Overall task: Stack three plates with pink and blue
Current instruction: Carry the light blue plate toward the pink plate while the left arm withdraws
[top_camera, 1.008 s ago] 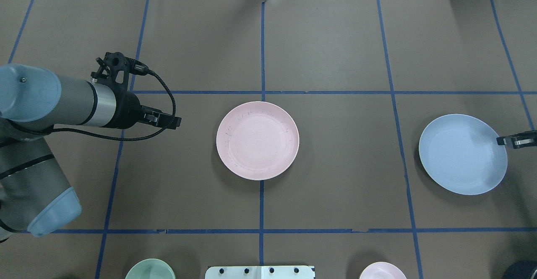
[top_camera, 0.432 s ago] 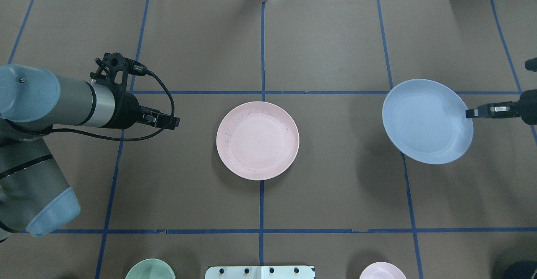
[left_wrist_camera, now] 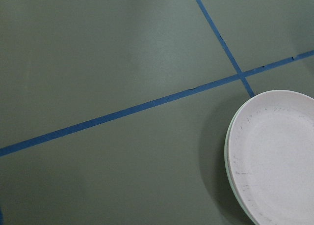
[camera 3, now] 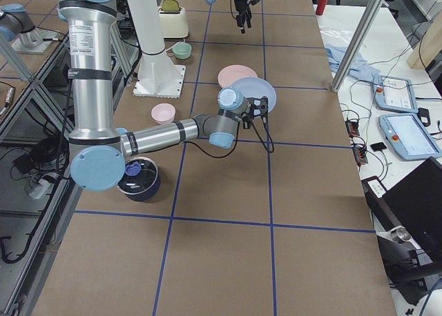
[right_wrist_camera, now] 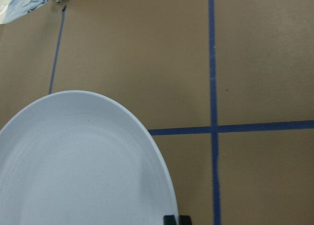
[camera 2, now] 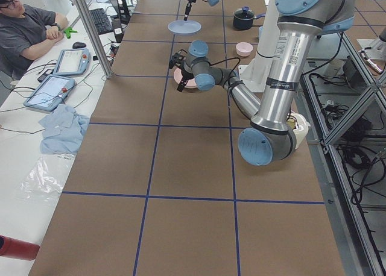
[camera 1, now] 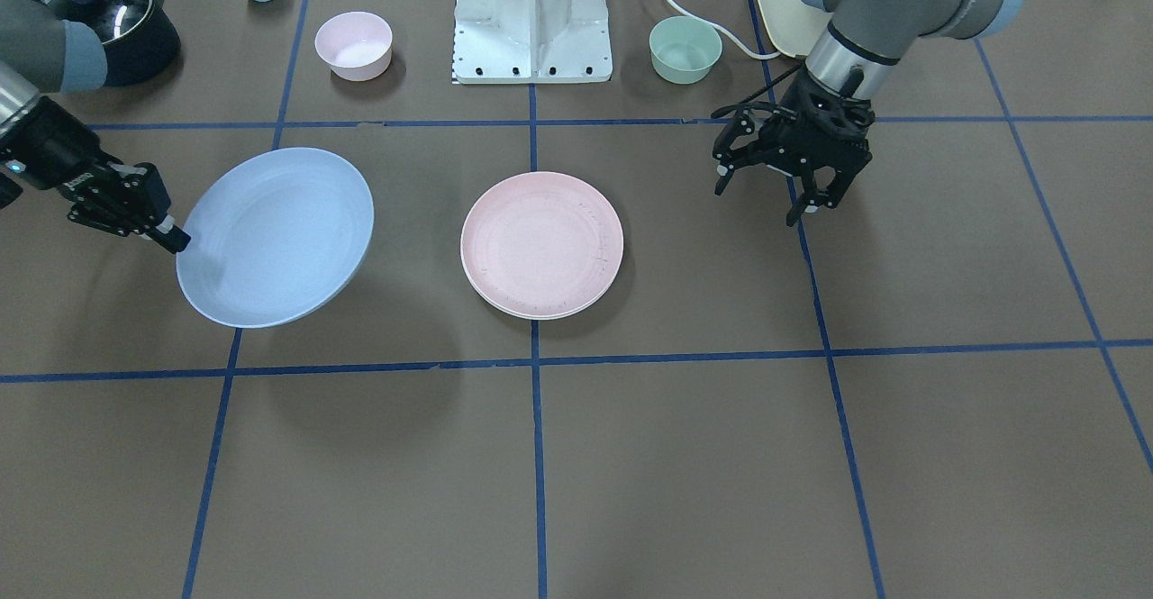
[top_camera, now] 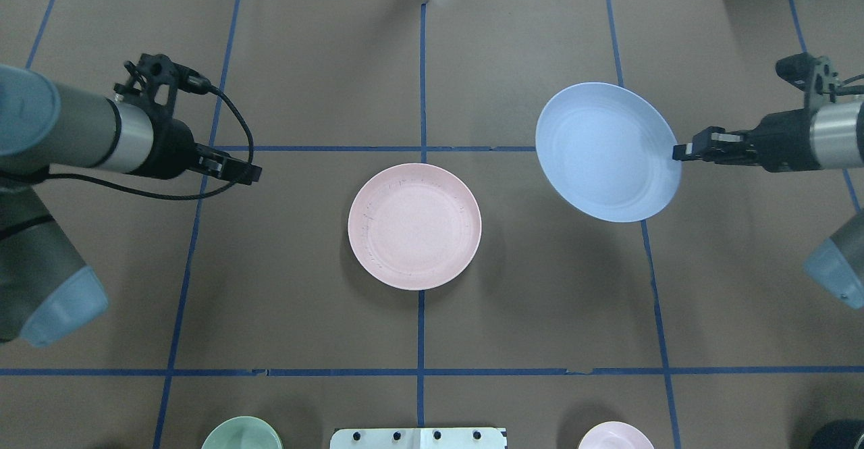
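Right gripper [top_camera: 677,152] is clamped on the rim of the light blue plate [top_camera: 607,152], and you can see it carrying that plate clear of the worktop, with the shadow falling apart from it on the brown surface. It hangs between the middle of the worktop and the end on the robot's right, nearer your edge than the robot's. Look to the middle and you find the pink plate [top_camera: 414,226] lying flat on the cream plate [left_wrist_camera: 228,161], of which only a thin pale rim shows underneath. Your left gripper [camera 1: 761,201] hovers with its fingers apart and nothing between them, well away from the pink plate toward the end on the robot's left. Along the robot's edge stand a small pink bowl [camera 1: 353,44] and a mint-green bowl [camera 1: 685,49].
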### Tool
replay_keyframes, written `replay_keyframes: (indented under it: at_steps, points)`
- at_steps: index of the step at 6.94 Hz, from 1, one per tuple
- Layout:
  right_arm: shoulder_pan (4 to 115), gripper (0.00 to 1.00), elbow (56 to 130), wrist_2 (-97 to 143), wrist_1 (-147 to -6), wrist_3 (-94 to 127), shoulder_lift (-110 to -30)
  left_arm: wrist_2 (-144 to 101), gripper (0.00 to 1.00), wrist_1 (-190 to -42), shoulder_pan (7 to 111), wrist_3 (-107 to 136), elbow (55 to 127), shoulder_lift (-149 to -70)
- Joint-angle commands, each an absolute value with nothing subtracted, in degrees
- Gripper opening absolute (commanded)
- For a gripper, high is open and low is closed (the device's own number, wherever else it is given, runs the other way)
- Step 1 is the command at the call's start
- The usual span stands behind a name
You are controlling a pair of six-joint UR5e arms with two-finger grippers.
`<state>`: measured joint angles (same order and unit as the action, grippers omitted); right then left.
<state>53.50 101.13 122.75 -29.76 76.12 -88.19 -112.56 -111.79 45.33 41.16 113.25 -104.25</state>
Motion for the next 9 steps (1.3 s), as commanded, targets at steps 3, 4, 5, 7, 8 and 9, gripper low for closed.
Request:
replay_keyframes:
  at_steps: [3, 4, 5, 7, 8, 9]
  points:
    - [33.11, 0.00, 111.59, 99.38, -57.48, 87.77, -76.67, -117.16, 0.99, -103.09, 63.34, 15.24, 113.38, -100.12]
    - [27.83, 0.00, 111.45, 94.10, -64.96, 88.06, -72.20, -117.16, 0.99, -103.10, 63.63, 14.68, 113.29, -99.93]
    - [23.77, 0.00, 111.27, 89.26, -71.91, 89.20, -68.77, -117.16, 0.99, -103.10, 63.63, 14.76, 113.29, -99.93]
    - [20.31, 0.00, 109.87, 85.96, -73.74, 91.49, -66.81, -119.44, 0.99, -103.18, 63.72, 14.77, 113.20, -99.84]
    - [20.30, 0.00, 108.47, 85.87, -73.83, 91.49, -65.40, -119.44, 0.99, -103.18, 63.72, 14.77, 113.20, -99.76]
    - [20.30, 0.00, 107.06, 85.43, -73.74, 91.32, -64.61, -119.44, 0.99, -103.53, 63.72, 14.77, 113.20, -99.32]
